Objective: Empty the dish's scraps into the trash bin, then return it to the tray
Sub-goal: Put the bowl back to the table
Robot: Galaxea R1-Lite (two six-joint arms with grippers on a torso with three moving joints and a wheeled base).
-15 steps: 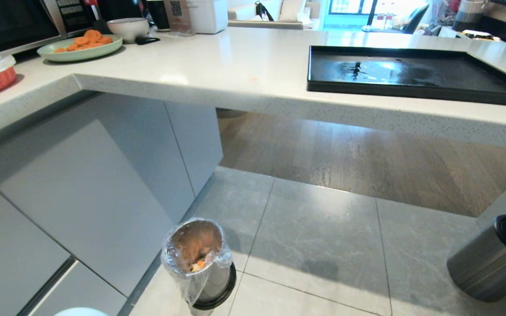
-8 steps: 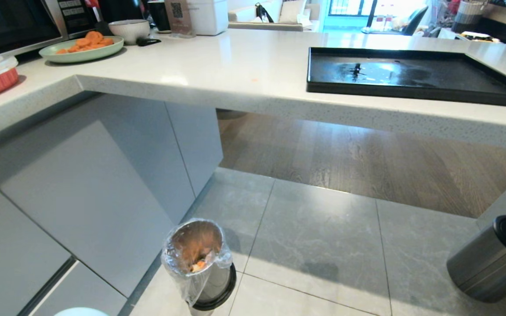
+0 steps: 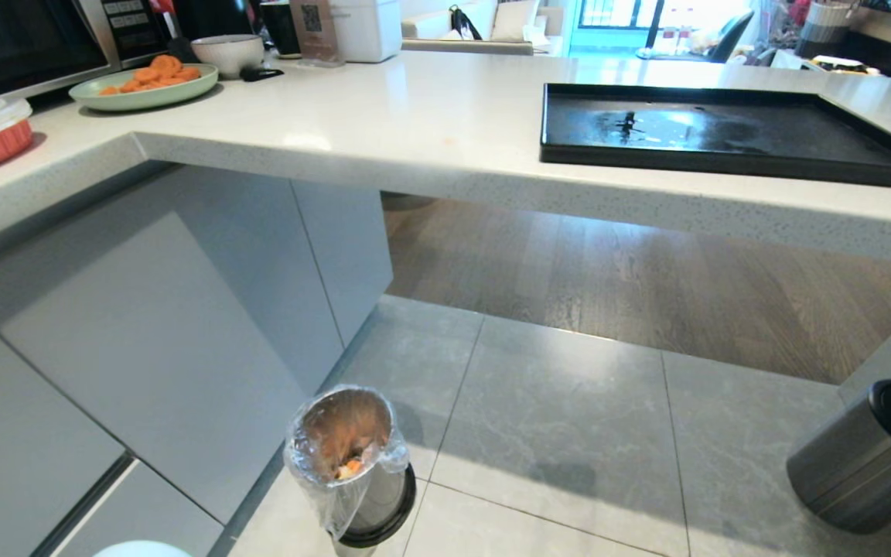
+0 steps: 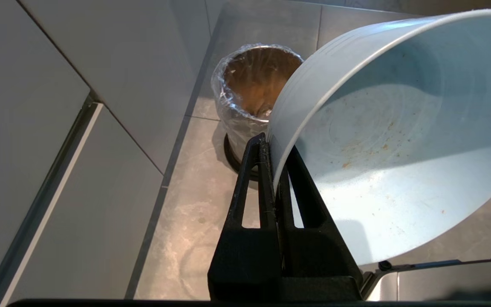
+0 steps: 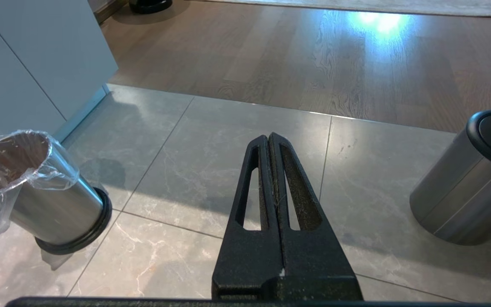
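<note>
Left wrist view: your left tool (image 4: pixel 273 147) pinches the dish (image 4: pixel 390 128) rim, dish emptied beside the bin (image 4: pixel 254 85). Scraps (image 3: pixel 349 466) lie in the bin. Tray (image 3: pixel 724 128) waits bare on the surface; return it next. Right tool (image 5: pixel 269 143) pressed together, idle.

The tray (image 3: pixel 732 128) lies on the counter (image 3: pixel 414 116); the trash bin (image 3: pixel 353 464) stands on the floor (image 3: pixel 569 433) below.

From the head we look forward and down past the tabletop (image 3: pixel 414 124) to the floor. Both wrist cameras sit close behind their tools, facing the floor; all three views share the trash bin (image 3: pixel 353 464).
</note>
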